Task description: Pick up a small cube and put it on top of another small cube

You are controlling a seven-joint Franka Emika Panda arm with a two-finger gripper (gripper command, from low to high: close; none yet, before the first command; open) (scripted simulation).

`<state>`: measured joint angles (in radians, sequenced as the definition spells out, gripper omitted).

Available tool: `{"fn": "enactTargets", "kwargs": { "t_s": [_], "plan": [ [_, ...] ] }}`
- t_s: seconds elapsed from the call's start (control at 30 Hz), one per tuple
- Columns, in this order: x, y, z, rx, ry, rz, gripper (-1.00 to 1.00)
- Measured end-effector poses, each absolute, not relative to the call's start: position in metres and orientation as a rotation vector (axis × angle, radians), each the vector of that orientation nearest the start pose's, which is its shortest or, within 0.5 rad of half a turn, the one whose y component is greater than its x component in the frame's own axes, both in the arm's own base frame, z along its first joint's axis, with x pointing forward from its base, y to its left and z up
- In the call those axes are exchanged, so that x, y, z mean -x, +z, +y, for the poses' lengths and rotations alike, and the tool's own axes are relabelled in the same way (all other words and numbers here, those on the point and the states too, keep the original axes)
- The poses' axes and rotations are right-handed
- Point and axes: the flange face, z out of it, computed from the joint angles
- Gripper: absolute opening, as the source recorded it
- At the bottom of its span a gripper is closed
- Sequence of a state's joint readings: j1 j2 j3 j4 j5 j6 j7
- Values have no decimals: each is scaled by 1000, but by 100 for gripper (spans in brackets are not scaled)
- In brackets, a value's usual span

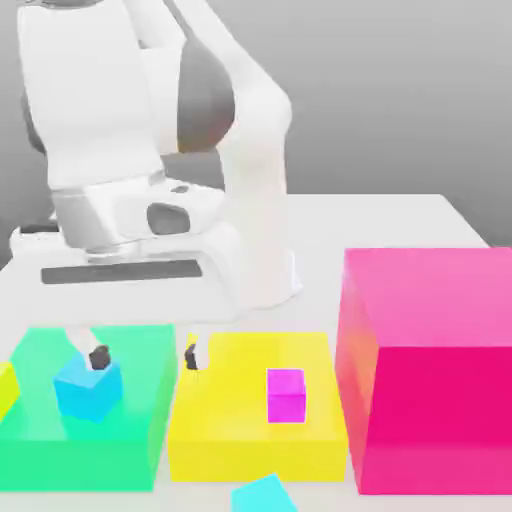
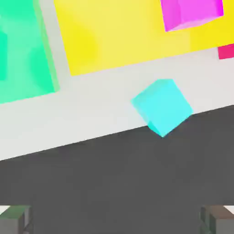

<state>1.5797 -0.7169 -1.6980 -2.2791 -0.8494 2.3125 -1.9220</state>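
Observation:
The small turquoise cube (image 1: 265, 495) lies on the white table at its front edge, in front of the yellow block, turned at an angle; the hand view shows the same cube (image 2: 162, 106) beside the dark floor. The small magenta cube (image 1: 286, 394) stands on the yellow block, toward the exterior view's right, and appears again in the hand view (image 2: 192, 13). My gripper (image 1: 145, 357) hangs open high above the table's front edge, to the left of the turquoise cube, with nothing between its fingers (image 2: 16, 221).
A flat green block (image 1: 60, 420) carries a sky-blue cube (image 1: 88, 390). The flat yellow block (image 1: 240, 420) lies in the middle. A huge pink-magenta block (image 1: 430, 370) rises on the exterior view's right. The table's front edge is close.

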Motion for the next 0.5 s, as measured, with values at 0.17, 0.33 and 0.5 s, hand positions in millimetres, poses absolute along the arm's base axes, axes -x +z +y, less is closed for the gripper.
{"fn": "enactTargets", "kwargs": {
  "t_s": [0.17,0.33,0.5],
  "plan": [
    [-523,225,-13,-707,54,3040,0],
    [-521,144,8,-542,4,3093,-100],
    [-521,144,7,-540,-5,3088,-100]
  ]
}}
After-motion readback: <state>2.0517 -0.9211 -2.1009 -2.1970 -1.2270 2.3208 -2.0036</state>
